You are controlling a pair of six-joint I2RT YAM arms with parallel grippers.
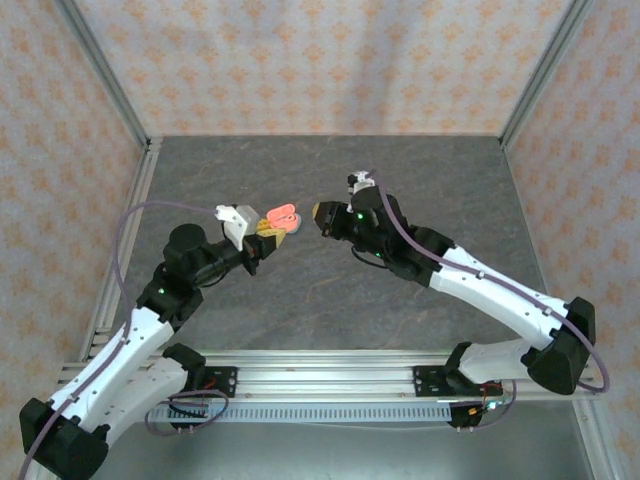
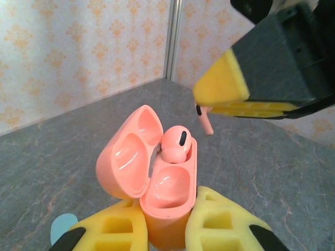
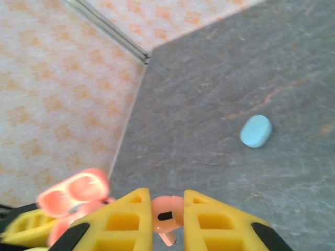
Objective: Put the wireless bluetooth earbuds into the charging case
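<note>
Coral-pink earbud (image 3: 165,209), pinched in the narrowed right pincer (image 3: 167,222), stem apparently pointing down, hangs just right of the pink case (image 2: 167,191), which stands lid-open, clamped in the closed left pincer (image 2: 165,232); twin earbud (image 2: 175,144) seated, nearer socket free, a light-blue oval thing on the tabletop.

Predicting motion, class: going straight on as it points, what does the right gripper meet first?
Probably the open pink case in the left gripper. The wrist view of the right gripper shows the case off to one side, so it may slip past.
</note>
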